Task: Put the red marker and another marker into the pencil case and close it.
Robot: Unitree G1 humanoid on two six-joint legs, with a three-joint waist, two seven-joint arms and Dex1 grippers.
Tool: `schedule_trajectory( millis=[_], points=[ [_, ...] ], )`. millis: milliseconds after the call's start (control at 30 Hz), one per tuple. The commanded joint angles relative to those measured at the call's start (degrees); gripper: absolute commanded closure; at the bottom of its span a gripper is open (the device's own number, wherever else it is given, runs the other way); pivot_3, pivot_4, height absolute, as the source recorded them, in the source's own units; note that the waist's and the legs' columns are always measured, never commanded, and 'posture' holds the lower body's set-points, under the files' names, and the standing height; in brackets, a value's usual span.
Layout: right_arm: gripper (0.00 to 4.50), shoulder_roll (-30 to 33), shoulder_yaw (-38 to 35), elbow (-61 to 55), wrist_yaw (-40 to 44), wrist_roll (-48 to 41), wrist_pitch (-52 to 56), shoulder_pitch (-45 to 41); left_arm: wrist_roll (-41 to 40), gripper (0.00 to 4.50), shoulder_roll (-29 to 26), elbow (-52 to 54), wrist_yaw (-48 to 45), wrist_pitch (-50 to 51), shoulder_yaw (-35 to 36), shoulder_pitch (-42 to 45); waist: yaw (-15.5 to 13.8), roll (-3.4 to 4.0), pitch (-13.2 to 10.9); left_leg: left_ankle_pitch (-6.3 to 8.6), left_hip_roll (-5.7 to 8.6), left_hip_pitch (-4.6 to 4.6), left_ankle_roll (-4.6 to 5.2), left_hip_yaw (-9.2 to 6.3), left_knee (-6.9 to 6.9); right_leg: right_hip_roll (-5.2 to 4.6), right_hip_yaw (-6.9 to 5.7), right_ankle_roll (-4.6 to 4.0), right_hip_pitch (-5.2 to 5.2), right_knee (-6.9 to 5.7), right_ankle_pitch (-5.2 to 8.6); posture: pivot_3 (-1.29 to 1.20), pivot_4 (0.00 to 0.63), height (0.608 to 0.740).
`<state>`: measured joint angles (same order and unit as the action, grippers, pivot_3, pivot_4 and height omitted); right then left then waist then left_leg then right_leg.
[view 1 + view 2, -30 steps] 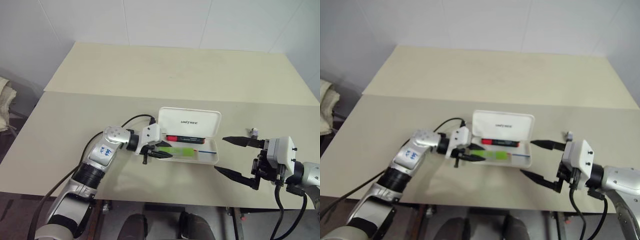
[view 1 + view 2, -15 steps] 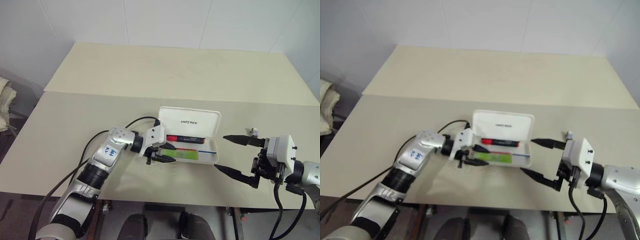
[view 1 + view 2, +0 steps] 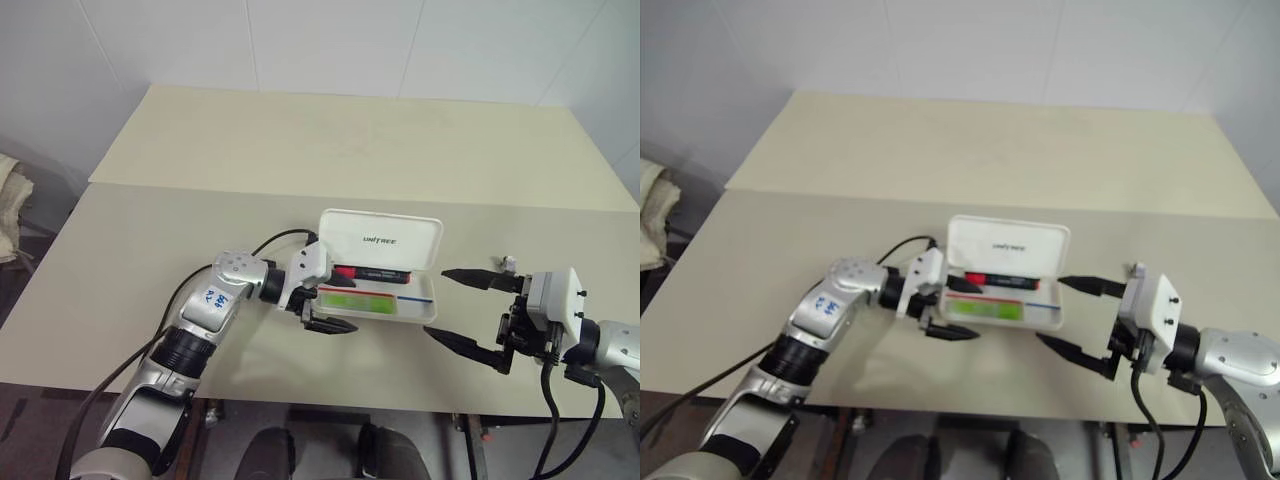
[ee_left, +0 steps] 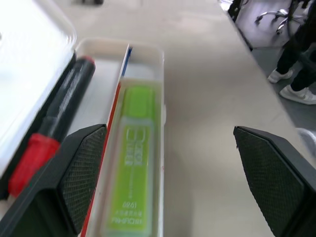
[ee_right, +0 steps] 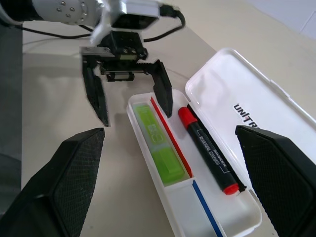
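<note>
- The pencil case (image 3: 384, 300) lay open near the table's (image 3: 150, 250) front edge, its lid (image 3: 380, 240) tilted up; the red marker (image 5: 206, 150) and green highlighter (image 4: 132, 168) both sat inside.
- Left claw (image 3: 324, 305) was spread wide at the case's end, one finger over the tray, holding nothing.
- Right claw (image 3: 462, 312) hung spread and empty, just beside the other end.
- Risk, as I judged it: that inside finger could snag the rim and drag the case, or block the lid on closing.

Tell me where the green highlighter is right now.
The green highlighter lies flat inside the open pencil case, in its near compartment beside the red marker, between the fingers of the open left claw.
</note>
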<state>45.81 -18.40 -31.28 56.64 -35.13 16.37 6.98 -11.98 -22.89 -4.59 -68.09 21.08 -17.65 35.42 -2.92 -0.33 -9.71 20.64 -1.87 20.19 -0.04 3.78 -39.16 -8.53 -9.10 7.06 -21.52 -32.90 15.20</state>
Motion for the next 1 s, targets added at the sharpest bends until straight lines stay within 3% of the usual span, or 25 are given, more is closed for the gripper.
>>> schedule_trajectory(
  millis=[33, 167, 400, 600, 767, 1000],
  points=[
    [0.0, -0.43, -0.54, 0.05, -1.21, -0.85, 0.48, -1.19, -2.87, 0.09, -0.81, 3.15, -1.77, -1.0, 1.62, -1.14, 0.06, 0.0, 0.0, 0.0, 0.0, 0.0, 0.0, 0.0, 0.0, 0.0, 0.0, 0.0, -0.01, 0.01, 0.0, 0.0, 0.15, 0.74],
    [0.0, -1.36, -0.7, 1.39, -4.56, -0.67, 2.8, -2.62, -4.71, 0.09, -0.87, 3.51, -1.93, -1.7, 3.19, -1.98, 0.0, 0.0, 0.0, 0.0, -0.01, 0.0, 0.0, 0.0, 0.01, 0.0, 0.0, 0.0, -0.01, 0.01, 0.0, 0.0, 0.15, 0.74],
    [0.0, -10.23, -3.77, 10.34, -30.21, 8.59, 10.95, -7.05, -11.31, 0.09, -3.0, 3.72, -3.88, -5.23, 12.15, -2.12, 0.34, 0.03, 0.03, -0.04, -0.04, 0.0, -0.06, 0.0, 0.03, 0.0, 0.0, -0.02, -0.04, -0.02, 0.01, 0.0, 0.15, 0.74],
    [0.0, -16.23, -3.4, 14.52, -41.52, 14.85, 10.56, -10.21, -14.97, 0.09, -6.69, 3.48, -5.5, -4.98, 17.08, -1.34, 0.92, 0.17, 0.06, -0.05, 0.01, 0.02, -0.08, 0.03, 0.08, -0.01, 0.02, -0.02, -0.07, -0.02, 0.01, 0.0, 0.15, 0.74],
    [0.0, -21.23, -2.13, 20.25, -45.85, 17.09, 9.57, -13.81, -16.77, 0.09, -9.18, 3.47, -6.29, -3.5, 18.8, 0.22, 1.61, 0.18, 0.05, -0.05, -0.01, 0.01, -0.08, 0.01, 0.14, 0.0, 0.01, -0.02, -0.07, -0.02, 0.02, 0.0, 0.15, 0.74],
    [0.0, -23.2, -1.52, 33.67, -48.52, 20.81, 4.46, -20.16, -17.05, 0.09, -11.24, 3.84, -5.71, -3.43, 19.62, 1.69, 1.91, 0.19, 0.05, -0.05, -0.01, -0.01, -0.08, 0.05, 0.16, 0.01, 0.05, -0.02, -0.09, -0.04, 0.02, 0.0, 0.15, 0.74]
  ],
)
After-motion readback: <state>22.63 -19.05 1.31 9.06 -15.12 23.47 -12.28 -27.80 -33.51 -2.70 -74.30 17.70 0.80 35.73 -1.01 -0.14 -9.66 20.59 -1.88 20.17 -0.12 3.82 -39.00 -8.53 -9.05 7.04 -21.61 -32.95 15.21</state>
